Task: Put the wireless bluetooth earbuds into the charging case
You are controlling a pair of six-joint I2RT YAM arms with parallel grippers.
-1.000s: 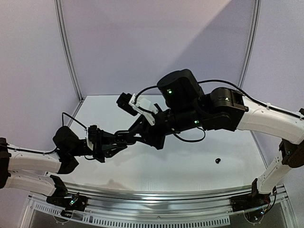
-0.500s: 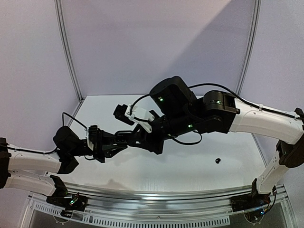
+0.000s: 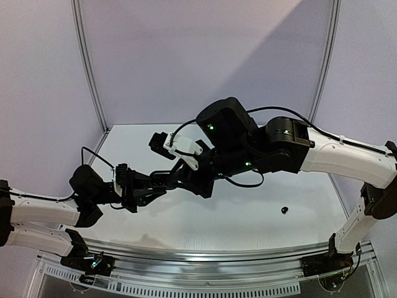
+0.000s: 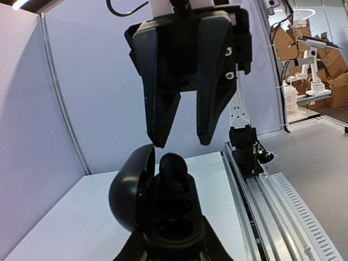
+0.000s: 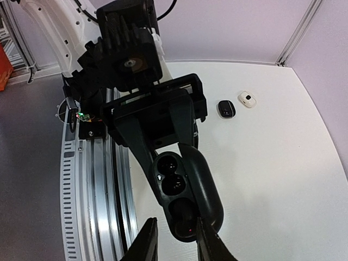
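A loose earbud (image 3: pixel 284 210) lies on the table (image 3: pixel 217 226), right of the charging case (image 4: pixel 174 217) (lid open), which the left tool (image 4: pixel 173 246) clamps. Just above the case the right tool (image 4: pixel 181 142) hangs with its fingers apart and empty, over an earbud standing proud (image 4: pixel 171 165). It probably needs pressing home next.

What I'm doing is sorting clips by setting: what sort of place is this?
Probably a robotics lab or workshop: a white table walled by pale panels, a slotted metal rail along its edge, and stacked cardboard boxes beyond.

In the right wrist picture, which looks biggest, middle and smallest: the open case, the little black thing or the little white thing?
1. Open case, though it's nearest the camera.
2. Little black thing and little white thing look about alike.
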